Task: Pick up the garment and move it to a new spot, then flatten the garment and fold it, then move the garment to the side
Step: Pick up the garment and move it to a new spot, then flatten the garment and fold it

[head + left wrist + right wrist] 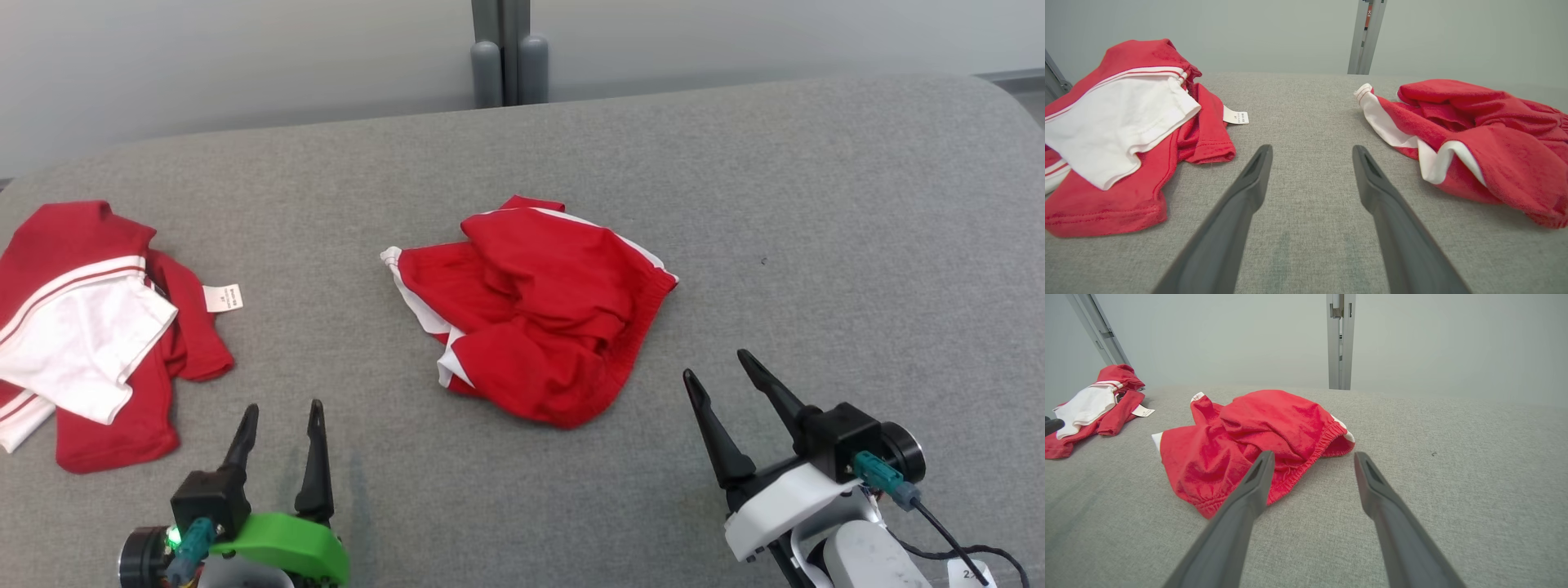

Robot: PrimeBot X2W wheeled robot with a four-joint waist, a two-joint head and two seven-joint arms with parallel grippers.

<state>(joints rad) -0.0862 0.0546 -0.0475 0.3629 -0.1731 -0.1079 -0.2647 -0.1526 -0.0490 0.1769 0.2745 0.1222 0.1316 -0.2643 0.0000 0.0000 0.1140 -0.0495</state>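
Note:
A crumpled red garment with white side stripes and an elastic waistband lies bunched in the middle of the grey padded table. The same garment sits at the right of the left wrist view, and the garment lies just past the fingers in the right wrist view. My left gripper stands open at the lower left, apart from the cloth, with nothing between its fingers. Low on the right my right gripper is open too, a short way from the garment's waistband edge.
A second red and white garment with a white label lies heaped at the table's left edge, also seen as the left heap. A grey post stands behind the table's far edge. Bare grey surface stretches to the right.

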